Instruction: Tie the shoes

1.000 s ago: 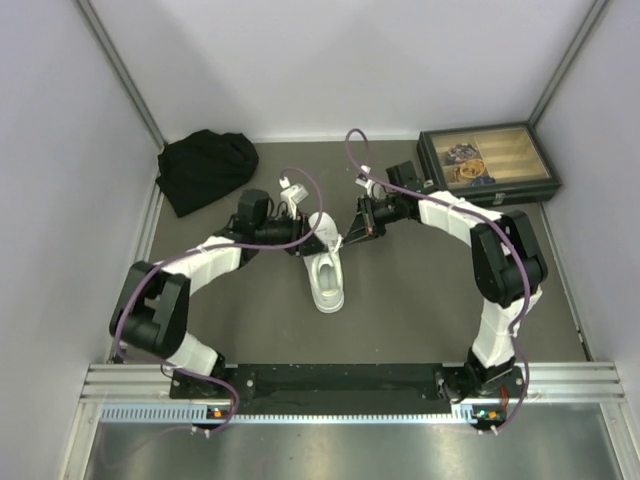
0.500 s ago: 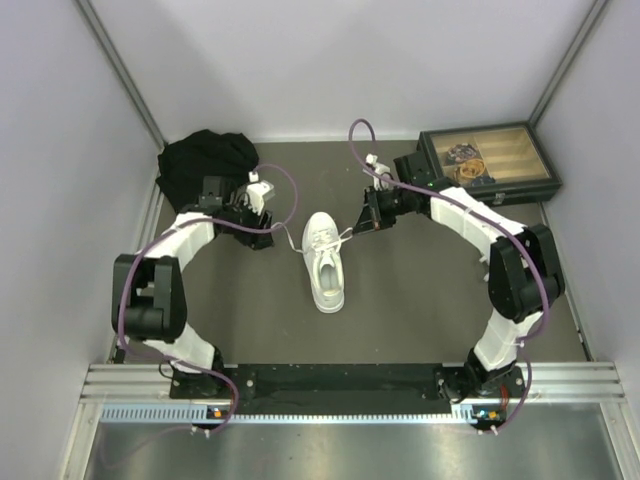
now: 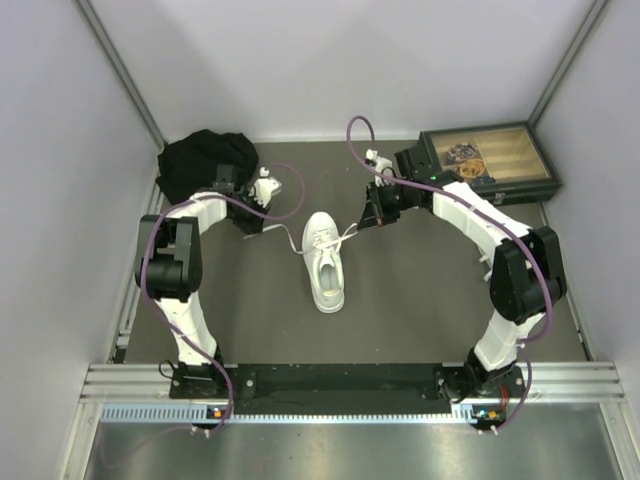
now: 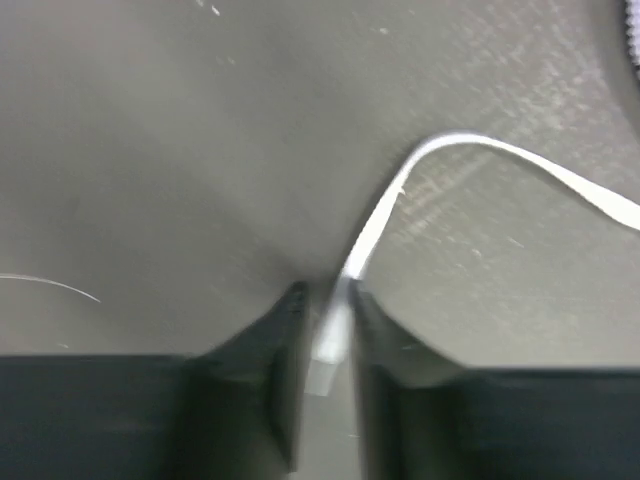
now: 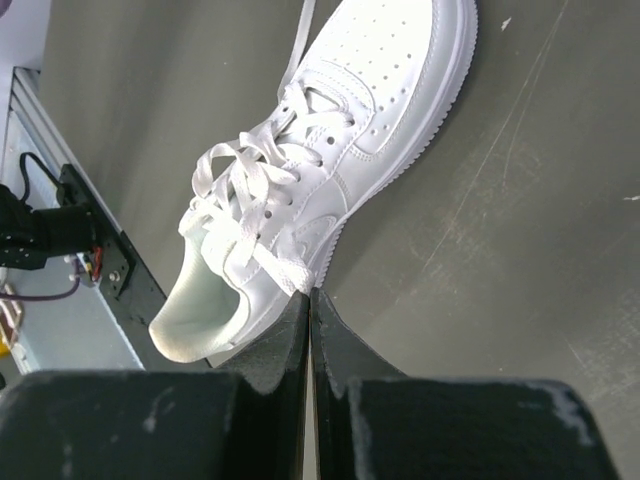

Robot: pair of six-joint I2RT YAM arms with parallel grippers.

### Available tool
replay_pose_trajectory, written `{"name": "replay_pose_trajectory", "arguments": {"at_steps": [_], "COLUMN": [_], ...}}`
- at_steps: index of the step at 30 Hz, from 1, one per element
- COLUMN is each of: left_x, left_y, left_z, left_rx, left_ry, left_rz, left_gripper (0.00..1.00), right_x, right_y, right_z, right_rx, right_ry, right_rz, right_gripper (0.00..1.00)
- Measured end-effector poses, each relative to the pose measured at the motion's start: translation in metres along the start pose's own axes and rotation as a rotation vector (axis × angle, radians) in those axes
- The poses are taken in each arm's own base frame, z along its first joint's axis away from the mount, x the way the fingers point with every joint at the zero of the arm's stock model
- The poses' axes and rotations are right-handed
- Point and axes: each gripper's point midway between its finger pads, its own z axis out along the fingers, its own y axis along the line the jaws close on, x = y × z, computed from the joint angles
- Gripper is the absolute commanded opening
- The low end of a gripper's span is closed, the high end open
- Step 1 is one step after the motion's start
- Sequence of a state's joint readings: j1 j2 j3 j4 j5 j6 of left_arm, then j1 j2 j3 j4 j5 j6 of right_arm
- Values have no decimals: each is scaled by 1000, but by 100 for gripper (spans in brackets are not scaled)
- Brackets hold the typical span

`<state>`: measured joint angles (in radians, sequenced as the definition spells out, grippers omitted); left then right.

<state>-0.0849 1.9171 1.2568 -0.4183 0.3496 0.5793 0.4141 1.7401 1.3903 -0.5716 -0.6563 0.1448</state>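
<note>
**Sneaker mid-counter, one lace out to each side, no knot showing**

- White sneaker (image 3: 327, 262) sits upright on its sole about the middle of the counter (image 3: 420, 300). Toe points to the far edge, heel opening to the near edge.
- Laces are threaded through the eyelets. No bow or knot shows over the tongue. One free strand runs out each way.
- Left lace (image 4: 375, 225): a flat, limp strip lying slack on the counter, running toward the far-left corner. Its tip lies between the fingers of the left hand (image 4: 325, 300).
- Left hand: the fingers bracket the tip closely. They are still closing and do not pinch it yet.
- Right lace (image 5: 265, 255): runs from the top eyelets straight into the right hand (image 5: 310, 300).
- Right hand: clenched on that strand, just off the shoe's right side.
- Farther out, a black cloth bundle (image 3: 205, 160) sits in the far-left corner and a dark box (image 3: 487, 160) in the far-right. Both are apart from the shoe.

Handling, as judged:
- The shoe looks light, with a smooth sole, so uneven pulls would likely slide or swing it.
- The laces are soft, thin and flat, so they are apt to slip from a shallow pinch and won't hold a loop unaided.
- Best hold is on the strand a little back from the tip, with both sides drawn evenly.
</note>
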Motion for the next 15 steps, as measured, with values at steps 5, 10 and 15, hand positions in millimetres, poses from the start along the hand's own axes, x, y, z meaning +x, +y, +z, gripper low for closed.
{"name": "replay_pose_trajectory", "arguments": {"at_steps": [5, 10, 15], "left_x": [-1, 10, 29], "left_y": [3, 3, 24], "left_z": [1, -9, -55], "left_rx": [0, 33, 16], "left_ry": [0, 9, -24], "left_rz": [32, -7, -133], "left_gripper": [0, 0, 0], "right_x": [-4, -8, -19], "right_y": [-1, -2, 0], "right_z": [-2, -7, -18], "right_rx": [13, 42, 80], "right_ry": [-10, -32, -83], "right_rz": [-14, -30, -61], "right_gripper": [0, 0, 0]}}
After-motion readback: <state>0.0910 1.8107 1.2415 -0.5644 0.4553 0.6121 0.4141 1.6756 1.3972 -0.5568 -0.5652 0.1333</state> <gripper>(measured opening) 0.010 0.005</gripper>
